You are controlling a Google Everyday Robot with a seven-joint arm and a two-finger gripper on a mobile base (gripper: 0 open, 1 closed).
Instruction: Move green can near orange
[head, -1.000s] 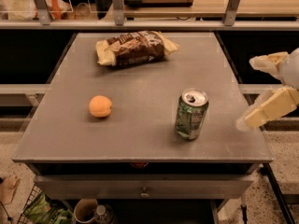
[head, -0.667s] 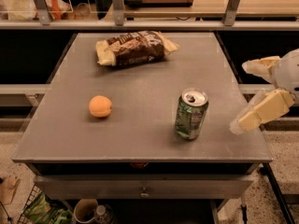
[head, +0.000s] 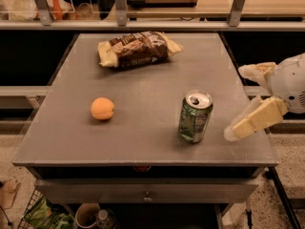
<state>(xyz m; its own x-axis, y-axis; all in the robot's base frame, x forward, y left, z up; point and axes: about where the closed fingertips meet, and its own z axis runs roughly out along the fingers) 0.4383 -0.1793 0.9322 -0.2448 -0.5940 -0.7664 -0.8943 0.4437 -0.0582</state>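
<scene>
Hovering at right edge of grey table point(head: 143, 104), tool point(head: 233, 103) spread wide; speckled floor point(head: 286, 209) below.

The claw point(head: 236, 103), at far right, is partly cut off.

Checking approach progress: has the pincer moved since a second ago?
Yes. The open pincer, right of the can, has shifted left toward it; the can stayed put.

Grey table point(head: 143, 87) carries three items. Gripper point(head: 236, 103) at its right edge, fingers spread apart. Green can point(head: 195, 117) upright, nearest the gripper. Orange point(head: 102, 109) well beyond the can. Brown snack bag point(head: 136, 48) flat, farthest from the gripper, toward the back.
</scene>
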